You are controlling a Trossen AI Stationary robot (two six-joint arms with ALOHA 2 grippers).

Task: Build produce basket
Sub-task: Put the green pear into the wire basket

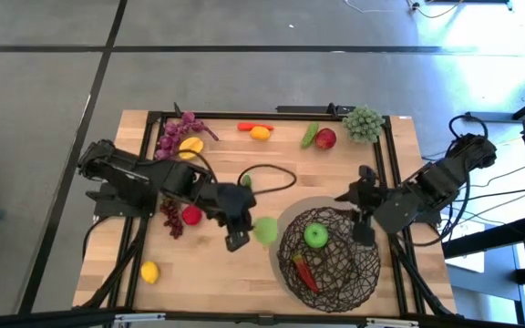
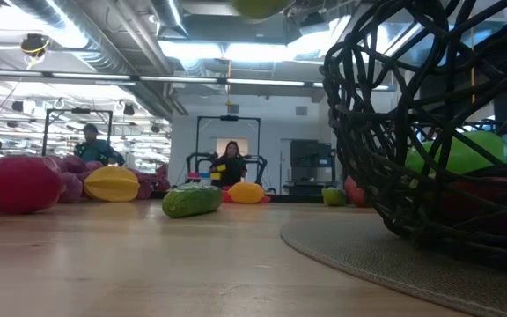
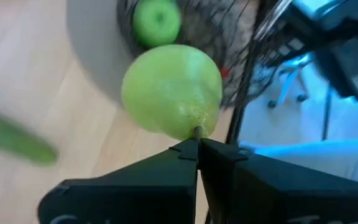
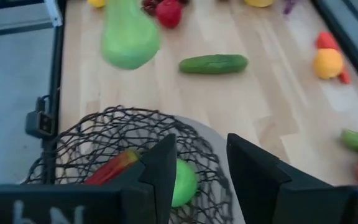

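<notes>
Inside, the basket [image 1: 331,255] holds one green apple [image 1: 315,236], one red chili [image 1: 304,272]

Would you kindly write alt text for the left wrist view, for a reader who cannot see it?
The left gripper, shut on the stem of a green pear, holds it above the wooden table beside the dark woven basket. A green apple lies inside the basket.

Two dark, boxy arms — black cables looping off them (right pincer [image 4: 199,180] fingers matte black, blocky).

Apple [image 1: 315,236] (and chili [image 1: 304,271]) in basket [image 1: 354,273].
</notes>
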